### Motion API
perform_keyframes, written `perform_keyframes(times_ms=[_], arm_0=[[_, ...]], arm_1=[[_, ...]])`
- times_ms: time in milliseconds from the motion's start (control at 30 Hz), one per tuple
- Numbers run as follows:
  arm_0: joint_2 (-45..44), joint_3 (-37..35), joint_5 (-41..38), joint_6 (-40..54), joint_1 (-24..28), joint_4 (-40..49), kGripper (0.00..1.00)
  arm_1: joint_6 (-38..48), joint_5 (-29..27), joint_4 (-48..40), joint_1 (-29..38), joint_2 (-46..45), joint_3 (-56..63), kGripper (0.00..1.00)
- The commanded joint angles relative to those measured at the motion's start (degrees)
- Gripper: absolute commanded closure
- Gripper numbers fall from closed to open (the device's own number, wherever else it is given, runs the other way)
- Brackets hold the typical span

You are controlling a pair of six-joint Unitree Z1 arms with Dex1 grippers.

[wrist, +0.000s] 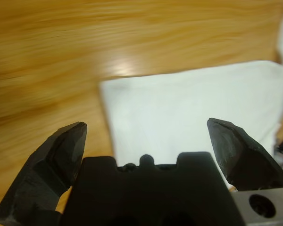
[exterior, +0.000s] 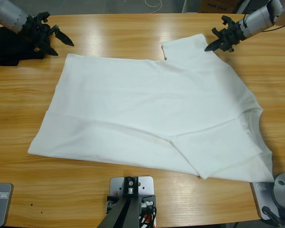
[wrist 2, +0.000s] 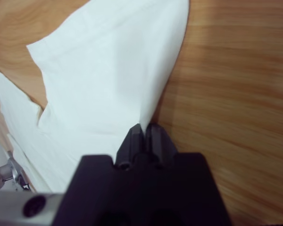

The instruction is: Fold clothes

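T-shirt (exterior: 152,114), white and short-sleeved, lies spread flat across the middle of the wooden table (exterior: 133,28), covering most of it. Its collar (exterior: 256,118) points to the right side of the high view and its hem to the left. Along the near edge, one sleeve (exterior: 213,152) is folded in over the body, making a slanted flap near the collar end. Small dark marks (exterior: 245,126) sit just beside the collar. The far sleeve (exterior: 185,45) lies flat and sticks out toward the back of the table.

At that far sleeve is the right gripper (exterior: 210,46), coming in from the upper right corner. In the right wrist view its jaws are pressed tight together, and the gripper (wrist 2: 144,128) meets the very edge of the white cloth (wrist 2: 104,70) with bare wood alongside. Whether any cloth is caught between them cannot be told.

At the far left, the left gripper (exterior: 62,48) hangs just beside the shirt's far hem corner. Its jaws are spread wide and hold nothing. The left wrist view looks through that gripper (wrist: 146,125) onto the white corner (wrist: 188,108). A black garment (exterior: 9,47) lies under that arm at the table's far left edge, apart from the shirt.
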Motion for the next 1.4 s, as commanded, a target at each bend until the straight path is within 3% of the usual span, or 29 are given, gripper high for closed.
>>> perform_keyframes(times_ms=[33,233,567,667,733,767,1267,1300,1333,1400], arm_0=[[7.01,-4.36,6.02,0.28,-2.37,1.72,0.023],[12.34,-15.12,14.99,0.31,-7.15,11.11,0.023],[12.76,-15.72,18.22,0.82,-8.47,15.18,0.039],[12.71,-16.17,18.22,2.09,-8.49,15.66,0.345],[12.90,-16.68,18.20,2.16,-8.38,15.68,0.710],[13.02,-16.81,18.22,2.16,-8.42,15.68,0.759],[14.90,-19.21,24.07,1.80,-10.56,16.13,0.753],[14.96,-19.27,24.39,1.80,-10.56,16.26,0.795],[15.03,-19.36,24.71,1.80,-10.56,16.47,0.906],[15.34,-20.06,24.94,1.80,-10.58,17.20,0.968]], arm_1=[[-0.81,-0.27,0.16,0.73,4.29,0.15,1.000],[-0.90,-0.27,0.03,0.73,4.25,0.15,1.000],[-0.90,-0.17,-0.37,0.73,4.25,0.24,1.000],[-0.90,-0.01,-0.46,0.73,4.25,0.24,1.000],[-0.90,0.08,-0.55,0.73,4.22,0.24,1.000],[-0.90,0.08,-0.55,0.73,4.22,0.24,1.000],[-0.90,0.17,-0.72,0.73,4.16,0.33,1.000],[-0.90,0.17,-0.72,0.73,4.16,0.35,1.000],[-0.90,0.17,-0.76,0.73,4.16,0.42,1.000],[-0.90,0.26,-0.81,0.73,4.16,0.42,1.000]])
